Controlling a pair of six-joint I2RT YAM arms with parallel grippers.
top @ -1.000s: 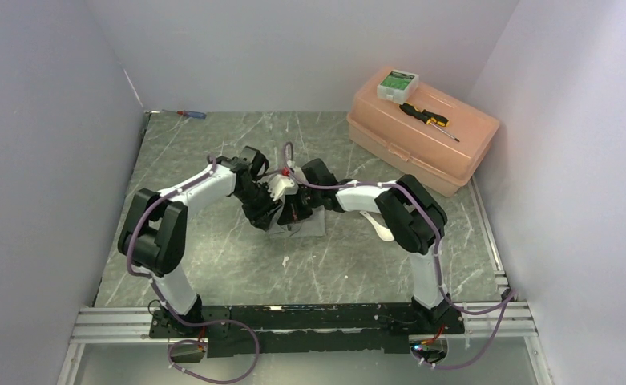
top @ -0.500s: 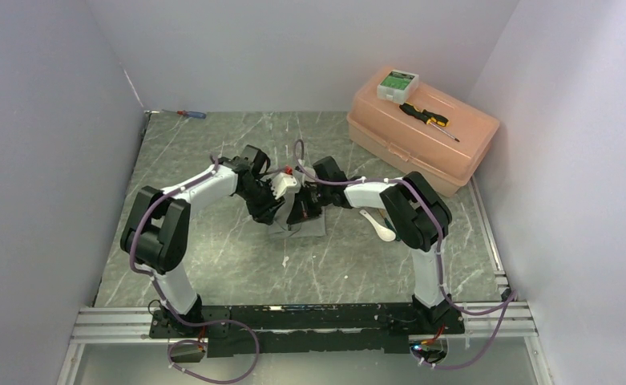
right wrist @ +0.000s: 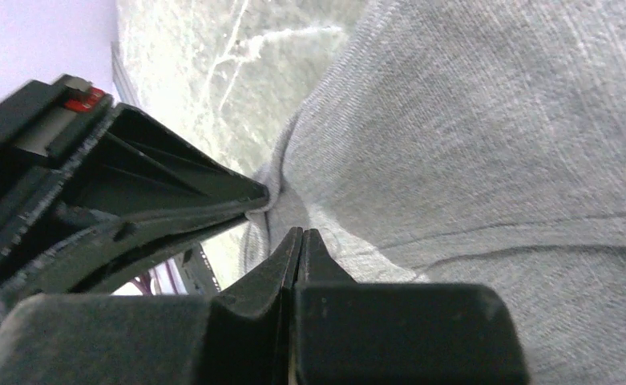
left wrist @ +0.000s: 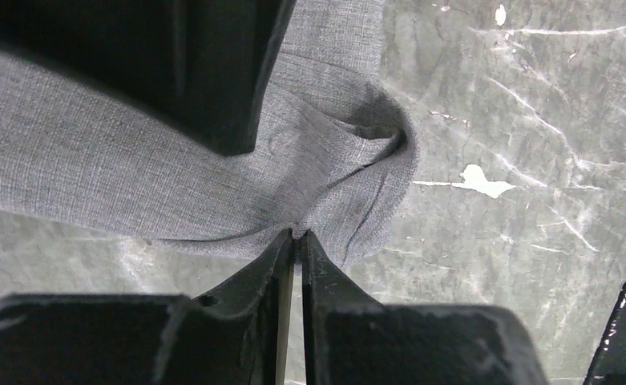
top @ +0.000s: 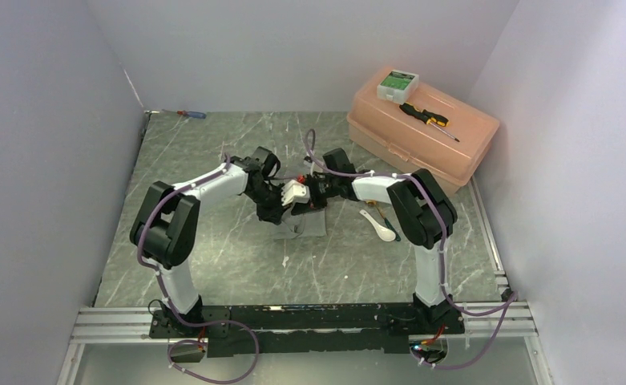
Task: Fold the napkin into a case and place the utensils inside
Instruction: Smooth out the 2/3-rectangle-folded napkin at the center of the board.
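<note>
The left gripper has its jaws drawn almost together at the bottom centre of its wrist view, nipping the hem of the napkin, whose creases run out from the pinch. The right gripper is pressed fully together with its tips on the cloth, though I cannot tell whether any fabric is caught. From above, both meet mid-frame over the napkin on the marbled table, with the white spoon just right of them.
</note>
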